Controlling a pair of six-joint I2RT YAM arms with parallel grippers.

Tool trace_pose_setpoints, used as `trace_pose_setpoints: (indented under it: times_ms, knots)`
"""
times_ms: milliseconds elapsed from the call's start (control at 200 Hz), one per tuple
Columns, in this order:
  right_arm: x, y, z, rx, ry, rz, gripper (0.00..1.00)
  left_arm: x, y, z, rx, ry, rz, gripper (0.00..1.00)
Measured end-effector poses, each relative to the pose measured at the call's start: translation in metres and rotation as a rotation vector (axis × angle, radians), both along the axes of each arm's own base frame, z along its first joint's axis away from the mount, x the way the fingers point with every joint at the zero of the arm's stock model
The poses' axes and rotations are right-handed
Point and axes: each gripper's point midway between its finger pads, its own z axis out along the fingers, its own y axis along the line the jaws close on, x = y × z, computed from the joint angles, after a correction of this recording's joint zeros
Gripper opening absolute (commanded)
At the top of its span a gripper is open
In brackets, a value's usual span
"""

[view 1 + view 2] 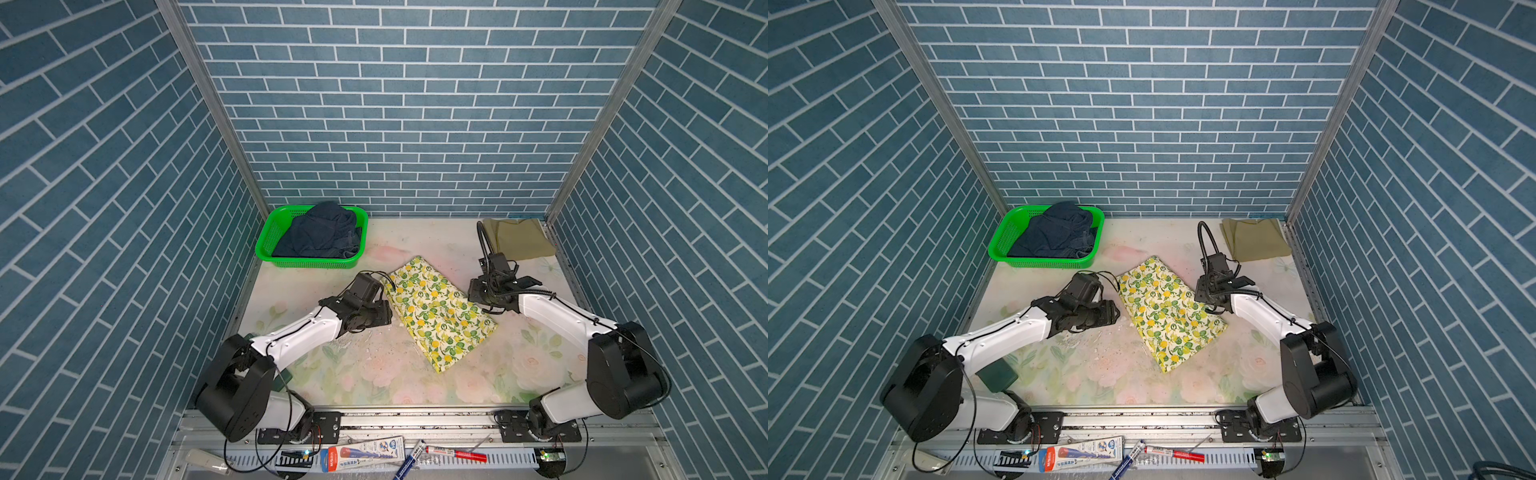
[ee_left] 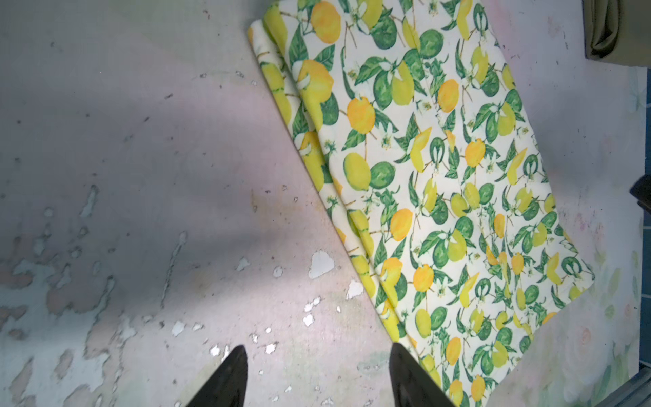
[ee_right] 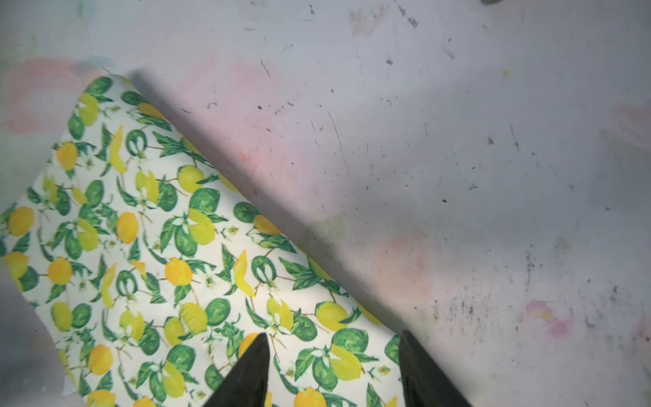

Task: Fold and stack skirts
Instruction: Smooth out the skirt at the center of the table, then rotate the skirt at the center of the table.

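Note:
The lemon-print skirt (image 1: 438, 313) (image 1: 1169, 311) lies folded flat at mid-table, set diagonally. My left gripper (image 2: 317, 347) (image 1: 385, 311) is open over bare table at the skirt's left edge (image 2: 440, 197), one fingertip (image 2: 396, 349) by the folded layers. My right gripper (image 3: 334, 333) (image 1: 477, 291) is open above the skirt's right edge (image 3: 176, 264), nothing pinched. The olive skirt (image 1: 519, 241) (image 1: 1256, 239) lies folded in the back right corner. The navy denim skirt (image 1: 322, 232) (image 1: 1054, 232) sits crumpled in the basket.
The green mesh basket (image 1: 266, 241) (image 1: 998, 243) stands at the back left. Blue brick-pattern walls close in three sides. The table cover (image 2: 141, 211) is worn and flaking. Markers and a tube (image 1: 365, 451) lie on the front rail beyond the arm bases.

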Motion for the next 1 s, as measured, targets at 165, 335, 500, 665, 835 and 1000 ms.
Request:
trace_pose_setpoints:
  times_ms: [165, 335, 500, 665, 835, 1000]
  knots:
    - [-0.011, -0.002, 0.0, 0.015, 0.008, 0.001, 0.59, 0.024, -0.012, -0.009, 0.029, 0.001, 0.0, 0.71]
    - [-0.017, -0.004, 0.008, 0.031, -0.012, 0.005, 0.6, 0.046, -0.019, -0.03, 0.065, 0.012, 0.009, 0.7]
    - [-0.021, -0.005, 0.02, 0.043, -0.036, 0.006, 0.6, 0.062, -0.021, -0.051, 0.08, 0.017, 0.022, 0.64]
    - [-0.024, -0.006, 0.021, 0.047, -0.036, 0.009, 0.6, 0.082, -0.027, -0.052, 0.059, -0.02, 0.037, 0.41]
    - [-0.027, -0.007, 0.017, 0.043, -0.019, 0.011, 0.61, 0.095, -0.034, -0.059, 0.041, -0.046, 0.038, 0.0]
    - [-0.03, -0.009, 0.015, 0.036, -0.005, 0.008, 0.61, 0.097, -0.035, -0.059, 0.02, -0.062, 0.055, 0.0]
